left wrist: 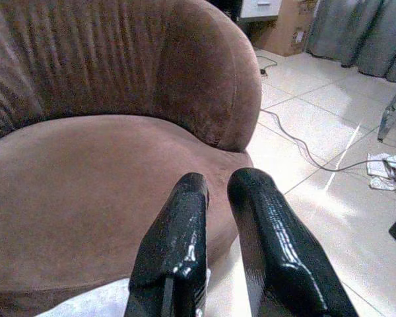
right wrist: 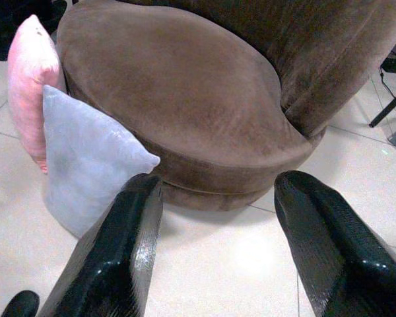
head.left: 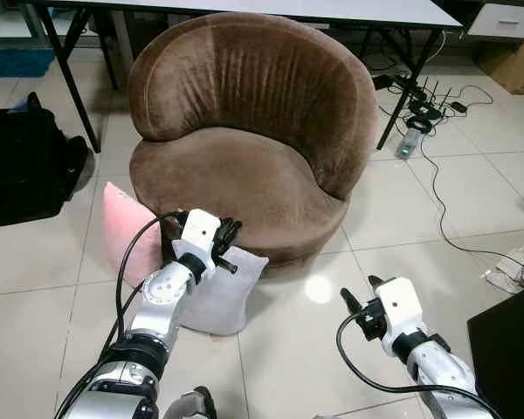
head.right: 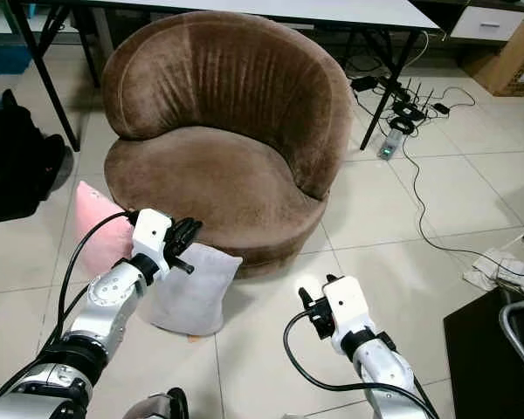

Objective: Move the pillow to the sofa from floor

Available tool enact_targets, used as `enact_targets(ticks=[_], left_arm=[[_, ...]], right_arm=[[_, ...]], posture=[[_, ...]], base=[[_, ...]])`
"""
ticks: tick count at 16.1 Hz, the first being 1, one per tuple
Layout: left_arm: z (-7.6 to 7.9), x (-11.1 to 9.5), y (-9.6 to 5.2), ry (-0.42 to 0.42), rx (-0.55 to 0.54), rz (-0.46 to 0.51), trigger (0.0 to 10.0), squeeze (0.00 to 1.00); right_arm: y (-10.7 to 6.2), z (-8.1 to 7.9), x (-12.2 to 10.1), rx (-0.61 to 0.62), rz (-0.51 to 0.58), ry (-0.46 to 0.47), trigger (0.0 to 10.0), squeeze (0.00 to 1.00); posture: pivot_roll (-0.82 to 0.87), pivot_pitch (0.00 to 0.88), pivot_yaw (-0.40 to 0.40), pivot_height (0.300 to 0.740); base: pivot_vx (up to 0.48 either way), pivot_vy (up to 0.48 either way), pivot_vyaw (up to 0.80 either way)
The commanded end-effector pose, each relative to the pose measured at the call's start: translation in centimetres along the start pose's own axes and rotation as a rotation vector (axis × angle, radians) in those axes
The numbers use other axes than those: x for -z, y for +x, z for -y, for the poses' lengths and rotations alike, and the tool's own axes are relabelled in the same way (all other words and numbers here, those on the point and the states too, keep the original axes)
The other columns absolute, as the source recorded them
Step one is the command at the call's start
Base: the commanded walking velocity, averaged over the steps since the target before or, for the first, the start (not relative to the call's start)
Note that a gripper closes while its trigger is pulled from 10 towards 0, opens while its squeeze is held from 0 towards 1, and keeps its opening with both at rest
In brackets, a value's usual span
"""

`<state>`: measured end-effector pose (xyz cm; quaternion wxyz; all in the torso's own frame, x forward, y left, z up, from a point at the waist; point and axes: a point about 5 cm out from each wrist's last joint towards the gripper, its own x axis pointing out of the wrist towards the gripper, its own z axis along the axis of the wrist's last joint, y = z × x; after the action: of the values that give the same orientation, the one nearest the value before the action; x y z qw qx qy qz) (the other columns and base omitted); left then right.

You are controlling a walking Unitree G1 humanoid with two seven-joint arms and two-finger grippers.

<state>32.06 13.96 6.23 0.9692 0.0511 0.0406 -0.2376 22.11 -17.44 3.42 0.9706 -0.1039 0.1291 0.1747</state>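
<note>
A: Where's the pale grey square pillow (head.left: 220, 292)?

B: On the floor, leaning against the round brown velvet sofa (head.left: 244, 166). Left gripper (head.left: 230, 236), fingers nearly together, hovers above it; right gripper (head.left: 358, 297) waits wide beside the sofa.

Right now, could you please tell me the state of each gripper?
Left gripper: nearly shut, empty, just above the grey pillow.
Right gripper: open, empty.

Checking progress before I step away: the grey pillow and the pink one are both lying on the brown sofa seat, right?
No. The grey pillow and pink pillow stand on the floor, leaning against the brown sofa base, as the right wrist view shows.
</note>
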Motion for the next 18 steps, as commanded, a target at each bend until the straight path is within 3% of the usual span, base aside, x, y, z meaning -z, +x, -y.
enact_targets(ticks=[1, 4, 7, 10, 12, 15, 16, 17, 18], left_arm=[[0.2, -0.2, 0.4, -0.021, -0.012, 0.011, 10.0, 0.0], [-0.2, -1.1, 0.7, -0.022, -0.071, 0.053, 10.0, 0.0], [-0.3, -0.6, 1.0, 0.022, -0.148, -0.005, 10.0, 0.0], [0.1, -0.2, 1.0, 0.012, -0.113, -0.037, 10.0, 0.0], [0.7, -0.2, 1.2, 0.071, -0.042, -0.044, 10.0, 0.0], [0.7, 0.0, 1.4, 0.127, -0.076, -0.085, 10.0, 0.0], [0.8, 0.2, 1.4, 0.121, -0.062, -0.104, 10.0, 0.14], [0.9, 0.4, 1.4, 0.116, -0.042, -0.126, 10.0, 0.14], [0.9, 0.2, 1.4, 0.109, -0.051, -0.106, 10.0, 1.0]], right_arm=[[0.0, 0.6, -0.2, 0.022, -0.003, 0.012, 10.0, 0.0], [0.1, 0.6, 0.0, 0.026, -0.01, 0.02, 10.0, 0.0], [-0.1, 0.5, 0.3, 0.029, -0.019, 0.03, 10.0, 0.0], [-0.2, 0.5, 0.4, 0.031, -0.02, 0.031, 10.0, 0.0], [-0.3, 0.6, 0.4, 0.032, -0.023, 0.03, 10.0, 0.0], [-0.3, 0.6, 0.4, 0.032, -0.025, 0.029, 10.0, 0.0], [-0.3, 0.6, 0.5, 0.031, -0.026, 0.028, 10.0, 0.0], [-0.2, 0.5, 0.5, 0.03, -0.027, 0.026, 10.0, 0.0], [-0.2, 0.5, 0.5, 0.03, -0.027, 0.027, 10.0, 0.0]], posture=[[-0.19, 0.103, -0.081, 0.74], [-0.19, 0.1, -0.078, 0.74], [-0.19, 0.1, -0.076, 0.74], [-0.2, 0.1, -0.077, 0.74], [-0.2, 0.099, -0.079, 0.74], [-0.2, 0.101, -0.082, 0.74], [-0.2, 0.101, -0.082, 0.74], [-0.2, 0.102, -0.081, 0.74], [-0.2, 0.102, -0.081, 0.74]], base=[[0.0, 0.0, 0.0], [0.0, 0.0, 0.0], [0.0, 0.0, 0.0], [0.0, 0.0, 0.0], [0.0, 0.0, 0.0], [0.0, 0.0, 0.0], [0.0, 0.0, 0.0], [0.0, 0.0, 0.0], [0.0, 0.0, 0.0]])
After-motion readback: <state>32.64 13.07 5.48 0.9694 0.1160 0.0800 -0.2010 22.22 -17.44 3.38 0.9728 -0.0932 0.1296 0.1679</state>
